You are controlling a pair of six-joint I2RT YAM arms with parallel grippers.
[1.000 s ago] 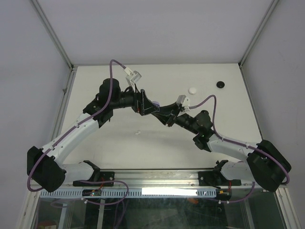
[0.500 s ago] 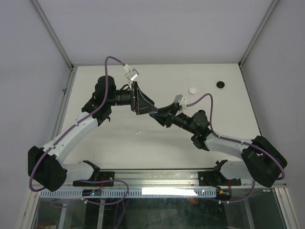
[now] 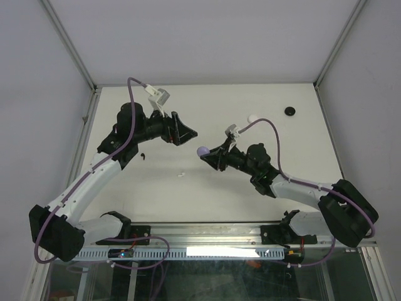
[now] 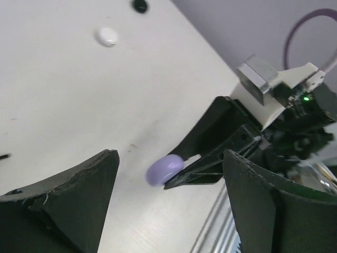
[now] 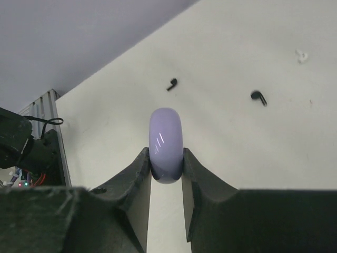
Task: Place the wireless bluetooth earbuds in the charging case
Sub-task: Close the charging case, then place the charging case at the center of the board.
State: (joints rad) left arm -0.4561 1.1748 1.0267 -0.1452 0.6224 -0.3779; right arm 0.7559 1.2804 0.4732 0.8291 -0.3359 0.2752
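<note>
My right gripper [image 3: 205,153] [image 5: 166,154] is shut on a lilac rounded charging case [image 3: 201,151] [image 5: 166,142], held on edge above the table; the case looks closed. It also shows in the left wrist view [image 4: 165,169]. My left gripper [image 3: 187,133] [image 4: 169,154] is open and empty, a short way left of the case. Two tiny black earbuds [image 5: 172,83] [image 5: 258,96] and a white earbud [image 5: 301,55] lie on the table beyond the case. In the top view, one black earbud [image 3: 143,155] and the white one [image 3: 181,174] show.
A white puck [image 3: 253,118] [image 4: 107,36] and a black puck [image 3: 290,111] [image 4: 139,6] lie at the back right of the white table. Metal frame rails [image 3: 81,135] run along the table's sides.
My left arm has pulled back to the left, away from the right gripper. The right gripper has moved down a little, and the lilac case in it now shows in the top view.
</note>
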